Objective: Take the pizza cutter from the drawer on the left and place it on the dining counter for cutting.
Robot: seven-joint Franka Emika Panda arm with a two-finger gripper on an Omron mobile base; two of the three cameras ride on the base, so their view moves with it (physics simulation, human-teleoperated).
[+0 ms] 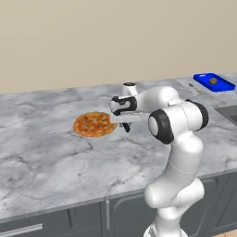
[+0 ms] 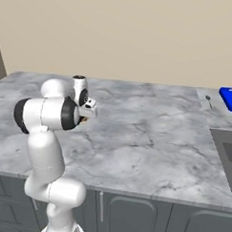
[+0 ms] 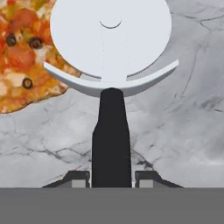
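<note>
Over the broad white grey-veined marble tabletop [image 1: 46, 157], beside the round orange pizza [image 1: 95, 124], my jaws pinch the black-handled, white-wheeled pizza cutter [image 3: 111, 87] (blade overlapping the crust's edge), so lowering carelessly could gouge toppings.

- Wall [image 1: 115, 37]: plain beige, unbroken, running behind the full width of the marble top.
- Cabinet fronts [image 2: 132, 216]: dark grey, panelled, below the marble edge; a vertical silver bar handle [image 2: 101, 202] on one door.
- Further horizontal silver handle [image 1: 21, 229] at the lower left of the left base view, on a dark grey front.
- Sink [image 2: 227, 154]: grey basin, sunk into the top at the far right.
- Blue tray [image 1: 214, 82]: beside the sink end, holding a small brown item.
- Light: even and soft, without hard shadows.
</note>
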